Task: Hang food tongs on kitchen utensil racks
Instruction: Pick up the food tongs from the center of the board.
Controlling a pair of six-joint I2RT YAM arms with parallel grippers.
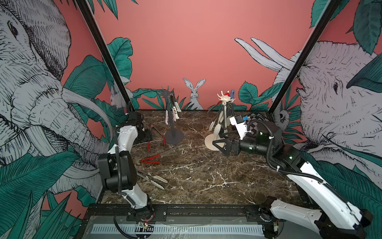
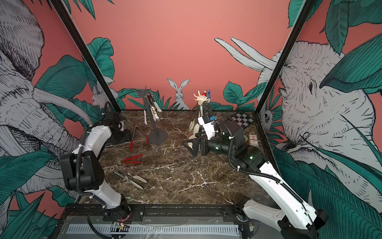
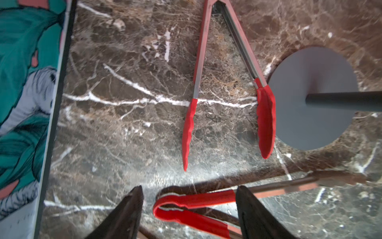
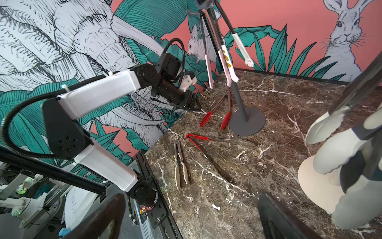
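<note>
Three food tongs lie on the marble. A red-tipped pair point(image 1: 157, 134) point(image 3: 206, 82) is spread in a V beside the dark grey rack's base point(image 3: 310, 103). A red-handled pair point(image 1: 151, 159) point(image 3: 192, 207) lies flat, and its bent handle end shows between the fingers of my left gripper point(image 3: 190, 187) point(image 1: 147, 138), which is open. A cream-tipped pair point(image 1: 153, 179) point(image 4: 179, 165) lies nearer the front. The dark grey rack point(image 1: 170, 115) holds hanging pink- and cream-tipped tongs point(image 4: 225, 58). The cream rack point(image 1: 224, 99) carries several tongs. My right gripper point(image 1: 219, 144) point(image 4: 192, 196) is open and empty by the cream base point(image 4: 316, 182).
A checkerboard point(image 2: 241, 120) and a small card box point(image 2: 253, 139) lie at the back right behind the right arm. Black frame posts stand at the back corners. The table's left edge point(image 3: 57, 103) runs close to the left gripper.
</note>
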